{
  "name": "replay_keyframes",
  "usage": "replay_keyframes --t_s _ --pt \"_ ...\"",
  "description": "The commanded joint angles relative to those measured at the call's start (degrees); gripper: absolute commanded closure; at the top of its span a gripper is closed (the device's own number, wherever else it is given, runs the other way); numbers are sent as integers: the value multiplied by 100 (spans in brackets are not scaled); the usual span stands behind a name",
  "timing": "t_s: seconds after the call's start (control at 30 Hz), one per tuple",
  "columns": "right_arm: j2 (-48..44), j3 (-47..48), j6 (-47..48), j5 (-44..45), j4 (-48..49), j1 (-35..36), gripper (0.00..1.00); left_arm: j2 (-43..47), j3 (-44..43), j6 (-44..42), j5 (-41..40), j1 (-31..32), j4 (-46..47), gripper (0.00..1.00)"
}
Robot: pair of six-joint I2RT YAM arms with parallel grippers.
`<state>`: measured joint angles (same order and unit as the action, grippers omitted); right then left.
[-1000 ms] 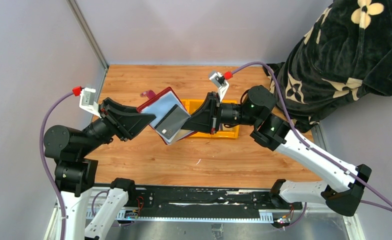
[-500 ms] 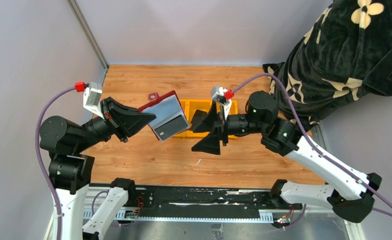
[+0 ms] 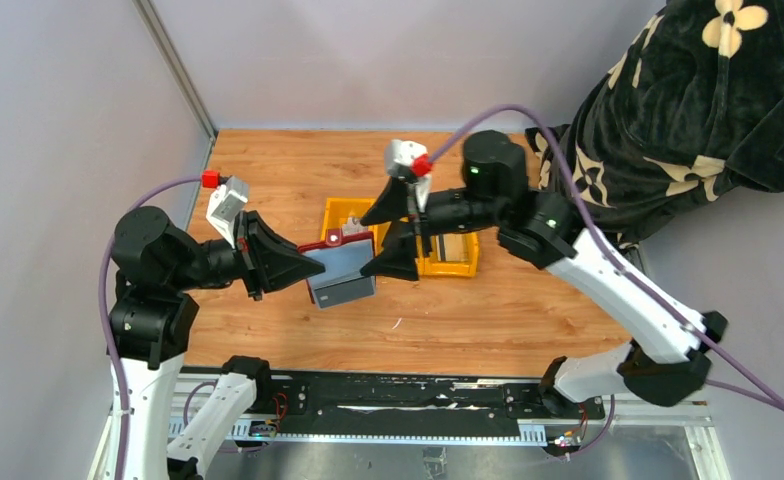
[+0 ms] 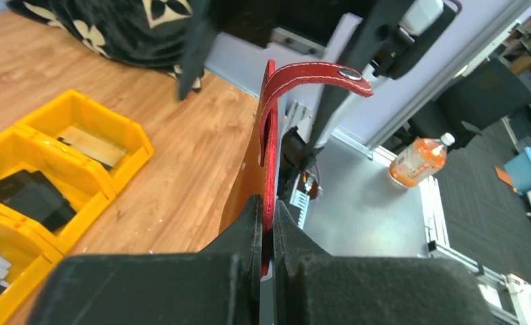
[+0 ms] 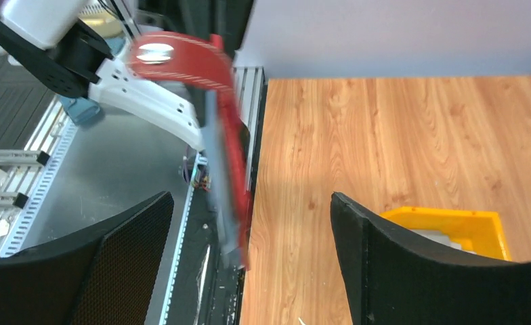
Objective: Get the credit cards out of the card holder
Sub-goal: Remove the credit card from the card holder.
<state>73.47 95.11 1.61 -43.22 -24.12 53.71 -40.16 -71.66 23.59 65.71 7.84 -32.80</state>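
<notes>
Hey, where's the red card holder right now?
The card holder is centre-left in the top view, clamped in the left gripper, the open right gripper just right of it, the yellow tray behind.

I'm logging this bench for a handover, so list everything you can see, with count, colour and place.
table: one, light wood, under everything
tray: one, yellow, three compartments, on the table
credit cards: two clear, one black, one tan, in separate tray compartments
card holder: one, maroon with grey sleeves, held above the table near the tray
cloth: one, black with cream flowers, far right corner
bottle: one, orange, standing beyond the table
left gripper: one, black, shut on the card holder
right gripper: one, black, open, facing the card holder
</notes>
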Motion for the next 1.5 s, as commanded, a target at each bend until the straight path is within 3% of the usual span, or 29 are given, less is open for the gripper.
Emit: replay_keyframes --t_s 0.0,0.13,0.17,0.2,0.27,0.3,0.33,0.4,0.43,0.53,0.7,0.87,1.03,1.17,1.3,1.33,1.4,1.47 --pt "557 449 363 -229 -549 262 11 18 116 -131 547 -37 -176 100" --pt "977 842 463 -268 -777 496 12 35 222 -213 662 -37 -202 100" --pt "1083 931 463 -323 -842 547 19 46 237 -234 677 -37 -208 100" --pt "1196 1051 474 -452 -924 574 29 56 266 -268 672 -37 -209 100" --pt "1434 1268 443 -561 -1090 636 72 99 295 -372 570 -37 -205 100" --pt "1518 1358 377 -515 -1156 640 95 111 296 -399 488 -37 -205 94" --pt "1559 1411 308 -430 -1179 640 100 113 290 -421 412 -37 -205 75" --pt "1555 1402 168 -307 -1064 628 100 125 254 -426 194 -37 -227 14" --pt "1478 1324 27 -270 -853 606 100 135 250 -425 95 -37 -239 2" --pt "940 482 -980 -350 703 407 100 283 357 -292 -253 -37 -135 0" --pt "-152 -1745 -3205 -341 4810 62 100 797 1128 839 -211 -37 1085 0" --pt "-290 -2489 -4372 114 6457 52 100 1044 1609 2223 -144 -37 2274 2" --pt "-335 -3023 -4590 791 7263 80 100 1127 1876 3049 -238 -37 3107 9" --pt "-316 -3220 -4565 1119 7504 127 100 1097 1856 3200 -518 -37 3207 34" --pt "-344 -3393 -4538 1354 7501 167 97 1061 1760 2778 -870 -37 2730 82" --pt "-385 -3390 -4453 1312 7328 161 87 1032 1641 2317 -958 -37 2359 89" --pt "-455 -3197 -4081 1025 6488 106 76 903 1397 1577 -995 -37 1503 98" --pt "-476 -2834 -3512 656 5565 36 60 774 1103 786 -984 -37 771 100"
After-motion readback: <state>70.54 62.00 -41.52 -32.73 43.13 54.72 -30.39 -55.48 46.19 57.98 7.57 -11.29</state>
